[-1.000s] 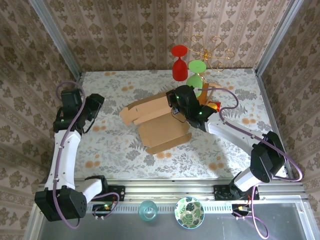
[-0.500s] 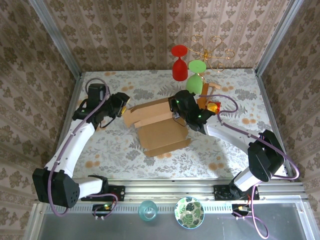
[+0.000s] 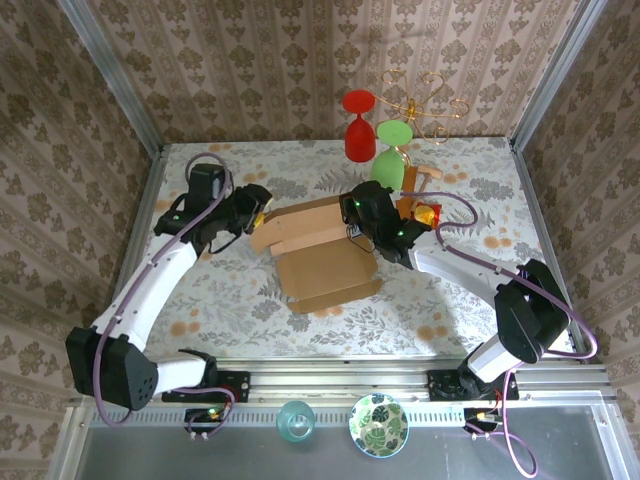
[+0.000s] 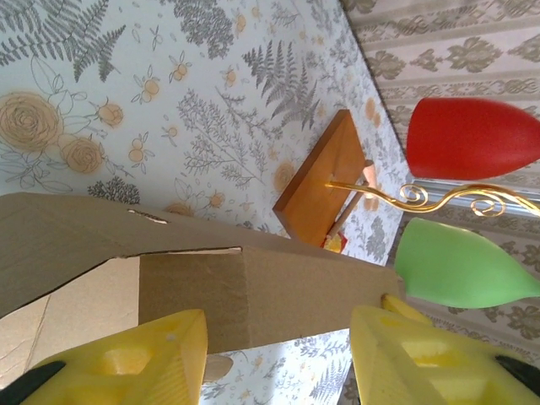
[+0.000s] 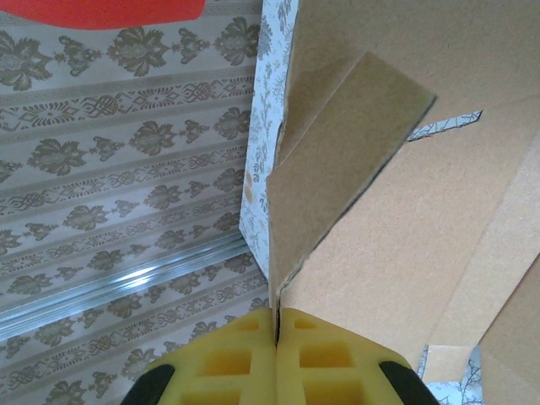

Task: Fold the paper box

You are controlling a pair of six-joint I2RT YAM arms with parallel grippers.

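Note:
The paper box (image 3: 325, 265) is tan cardboard lying part-folded in the middle of the table, with its rear flaps raised. My right gripper (image 3: 352, 215) is at the box's back right corner. In the right wrist view that gripper (image 5: 277, 325) is shut on the thin edge of an upright flap of the box (image 5: 405, 228). My left gripper (image 3: 258, 213) is at the left end of the raised rear flap. In the left wrist view it (image 4: 278, 354) is open, with a folded panel of the box (image 4: 253, 291) spanning just beyond its yellow fingertips (image 4: 118, 363).
An orange-brown wooden stand (image 3: 415, 190) with gold wire arms stands behind the box and carries a red glass (image 3: 358, 125) and a green glass (image 3: 392, 150). Both are close to my right arm. Patterned walls enclose the table. A bowl (image 3: 378, 425) and a teal glass (image 3: 295, 420) sit below the front rail.
My left arm has swung in from the table's left side, and its gripper is now at the box's left end. The right gripper has held its grip, almost still.

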